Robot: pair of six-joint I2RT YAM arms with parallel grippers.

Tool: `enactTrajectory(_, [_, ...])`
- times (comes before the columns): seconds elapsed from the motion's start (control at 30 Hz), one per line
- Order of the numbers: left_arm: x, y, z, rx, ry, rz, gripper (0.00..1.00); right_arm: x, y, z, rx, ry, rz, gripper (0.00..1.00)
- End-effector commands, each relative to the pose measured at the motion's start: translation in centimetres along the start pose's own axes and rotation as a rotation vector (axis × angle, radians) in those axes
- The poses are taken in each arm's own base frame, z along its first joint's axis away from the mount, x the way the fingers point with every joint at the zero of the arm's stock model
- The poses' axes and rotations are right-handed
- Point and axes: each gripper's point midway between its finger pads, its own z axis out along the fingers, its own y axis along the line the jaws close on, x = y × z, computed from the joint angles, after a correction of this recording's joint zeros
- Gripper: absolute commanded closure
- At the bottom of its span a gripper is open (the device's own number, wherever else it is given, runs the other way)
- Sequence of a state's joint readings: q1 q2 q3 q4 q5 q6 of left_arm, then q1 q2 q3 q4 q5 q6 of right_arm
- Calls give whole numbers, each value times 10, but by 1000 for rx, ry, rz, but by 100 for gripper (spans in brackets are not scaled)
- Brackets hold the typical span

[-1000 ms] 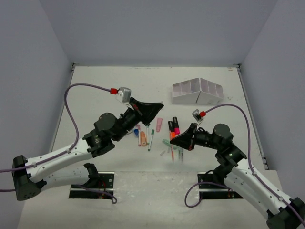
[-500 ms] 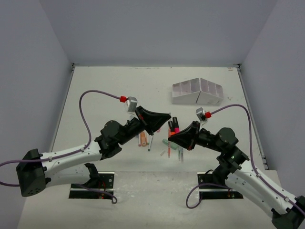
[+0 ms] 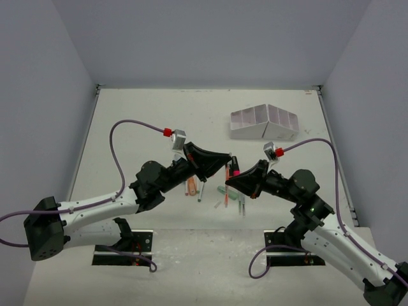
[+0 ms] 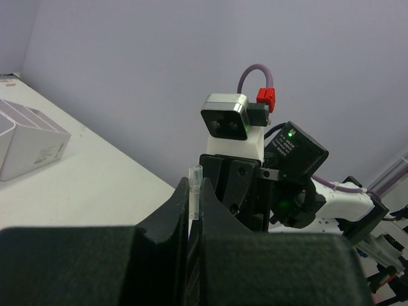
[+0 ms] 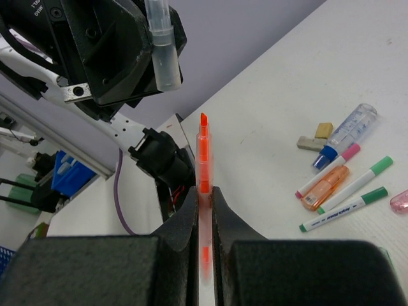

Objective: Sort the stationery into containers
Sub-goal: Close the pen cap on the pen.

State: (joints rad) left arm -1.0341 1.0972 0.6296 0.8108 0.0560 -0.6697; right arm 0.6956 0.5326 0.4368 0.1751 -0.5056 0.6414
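No lettering is legible; print on the green-capped pen point(image 5: 344, 208) is too small.

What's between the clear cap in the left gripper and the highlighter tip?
Nothing: the right wrist view shows only air between the cap in the left gripper and the highlighter in the right gripper.

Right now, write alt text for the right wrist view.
The right gripper clamps an uncapped orange highlighter, tip up, facing the left gripper, which holds a clear cap. Pens, a stubby orange marker and small blocks lie on the table.
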Motion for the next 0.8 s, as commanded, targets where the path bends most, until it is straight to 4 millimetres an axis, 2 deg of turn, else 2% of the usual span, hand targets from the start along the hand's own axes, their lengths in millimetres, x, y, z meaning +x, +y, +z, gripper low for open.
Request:
enactTrajectory(0.0, [-7,-7,2,46,-33,15,100,-23,16,-3,-24,-62,-55,100])
enactTrajectory(0.77, [8,2,0,31,-2,6,100,-34,21,-12,5,-96,-74,100])
